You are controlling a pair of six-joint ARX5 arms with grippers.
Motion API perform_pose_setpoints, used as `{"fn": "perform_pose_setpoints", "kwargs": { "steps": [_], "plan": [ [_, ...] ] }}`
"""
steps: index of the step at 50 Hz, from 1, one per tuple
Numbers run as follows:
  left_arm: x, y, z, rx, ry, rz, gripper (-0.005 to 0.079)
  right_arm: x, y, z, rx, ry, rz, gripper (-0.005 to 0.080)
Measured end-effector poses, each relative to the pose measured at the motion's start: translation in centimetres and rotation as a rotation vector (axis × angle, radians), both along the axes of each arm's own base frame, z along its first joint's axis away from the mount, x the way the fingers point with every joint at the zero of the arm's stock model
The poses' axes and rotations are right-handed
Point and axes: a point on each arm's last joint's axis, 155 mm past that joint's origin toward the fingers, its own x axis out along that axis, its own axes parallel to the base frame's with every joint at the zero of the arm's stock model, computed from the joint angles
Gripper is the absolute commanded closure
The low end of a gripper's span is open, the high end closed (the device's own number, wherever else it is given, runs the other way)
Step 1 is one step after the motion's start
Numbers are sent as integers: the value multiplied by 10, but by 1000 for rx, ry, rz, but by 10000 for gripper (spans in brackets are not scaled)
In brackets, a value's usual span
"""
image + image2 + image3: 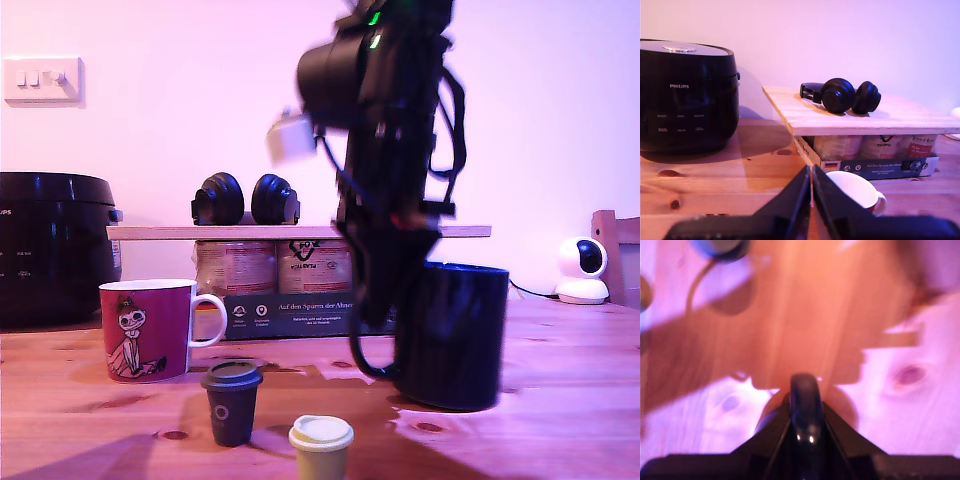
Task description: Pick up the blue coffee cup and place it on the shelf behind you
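My second hand [805,432] apparently clamping cup handle [806,405]

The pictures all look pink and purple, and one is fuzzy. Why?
A pink-purple light tints all three views. In the exterior view the arm is smeared by motion blur, while the red mug stays sharp. The second wrist view is blurred throughout, with big dark shadows on the table and small glints on the cup's handle. The first wrist view is sharpest.
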Motion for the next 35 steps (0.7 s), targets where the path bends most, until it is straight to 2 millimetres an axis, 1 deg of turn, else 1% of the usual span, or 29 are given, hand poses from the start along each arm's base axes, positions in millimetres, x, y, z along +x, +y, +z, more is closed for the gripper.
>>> {"fn": "perform_pose_setpoints", "kwargs": {
  "steps": [8, 9, 11, 15, 16, 19, 24, 28, 35],
  "plan": [
    [0, 0, 0, 0, 0, 0, 763, 1, -5, 0, -18, -4, -8, 764],
    [0, 0, 0, 0, 0, 0, 763, 1, -5, 0, -20, -5, -9, 753],
    [0, 0, 0, 0, 0, 0, 763, 2, -6, 0, -21, -7, -26, 705],
    [0, 0, 0, 0, 0, 0, 763, 4, -7, 0, -28, -17, -63, 534],
    [0, 0, 0, 0, 0, 0, 763, 5, -7, 0, -29, -18, -65, 502],
    [0, 0, 0, 0, 0, 0, 763, 5, -6, 0, -29, -25, -84, 445],
    [0, 0, 0, 0, 0, 0, 763, 8, -7, 1, -42, -47, -106, 434],
    [0, 0, 0, 0, 0, 0, 763, 5, -5, 1, -49, -49, -98, 434],
    [0, 0, 0, 0, 0, 0, 763, -7, -5, -1, -77, -26, -77, 434]
  ]
}}
